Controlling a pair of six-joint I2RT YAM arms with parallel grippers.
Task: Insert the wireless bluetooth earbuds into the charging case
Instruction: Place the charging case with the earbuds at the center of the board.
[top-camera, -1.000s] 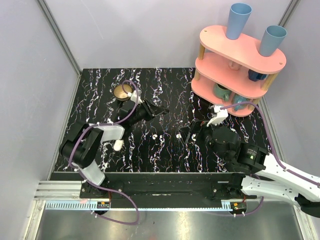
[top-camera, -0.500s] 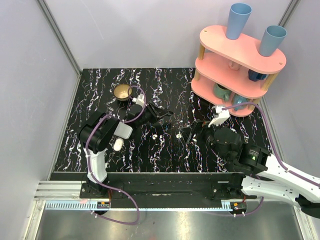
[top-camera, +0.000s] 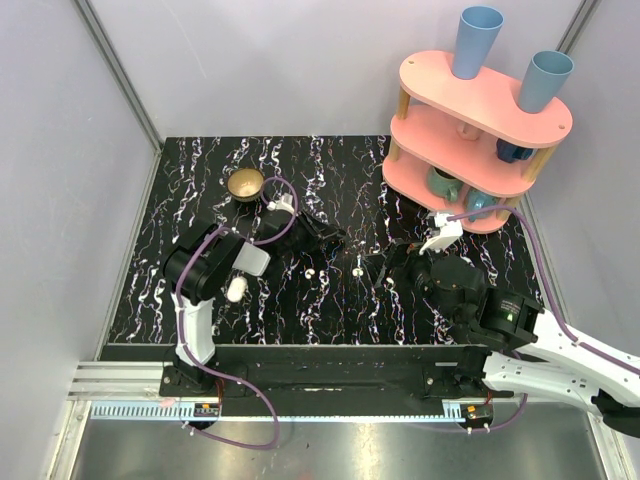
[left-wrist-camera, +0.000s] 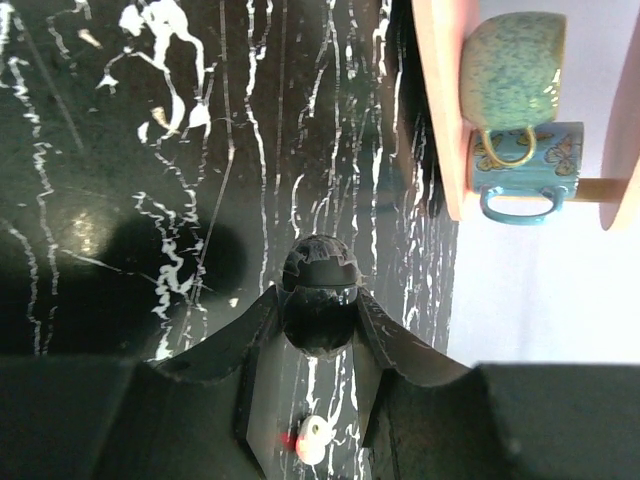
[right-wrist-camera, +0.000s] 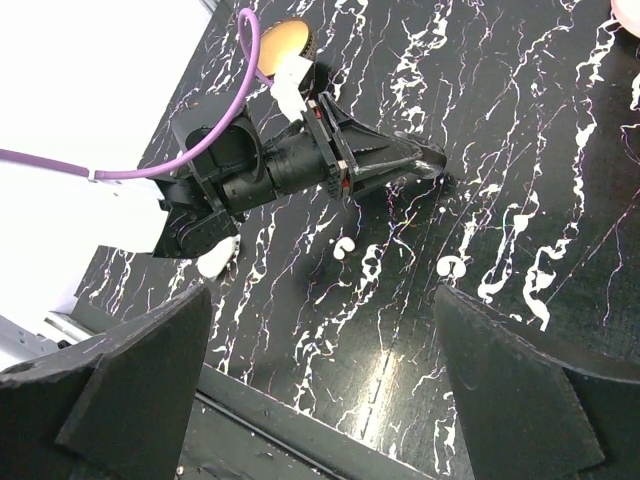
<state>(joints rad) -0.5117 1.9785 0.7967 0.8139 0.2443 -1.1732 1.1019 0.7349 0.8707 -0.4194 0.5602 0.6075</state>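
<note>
Two tiny white earbuds lie apart on the black marbled table, one (top-camera: 312, 272) (right-wrist-camera: 345, 247) left of the other (top-camera: 358, 270) (right-wrist-camera: 453, 265). A white object rests by the left arm, partly hidden under it. My left gripper (top-camera: 335, 238) (left-wrist-camera: 320, 300) (right-wrist-camera: 420, 160) hovers just behind the earbuds, shut on the small black charging case; one earbud (left-wrist-camera: 313, 440) shows below its fingers. My right gripper (top-camera: 385, 266) (right-wrist-camera: 322, 295) stands wide open to the right of the earbuds, with nothing between its fingers.
A brass bowl (top-camera: 245, 184) (right-wrist-camera: 283, 40) sits at the back left. A pink three-tier shelf (top-camera: 480, 110) with blue cups and mugs (left-wrist-camera: 525, 170) fills the back right corner. Grey walls enclose the table.
The left arm has swung its gripper rightward and nearer, toward the earbuds, still holding the black charging case. The right arm has barely shifted.
</note>
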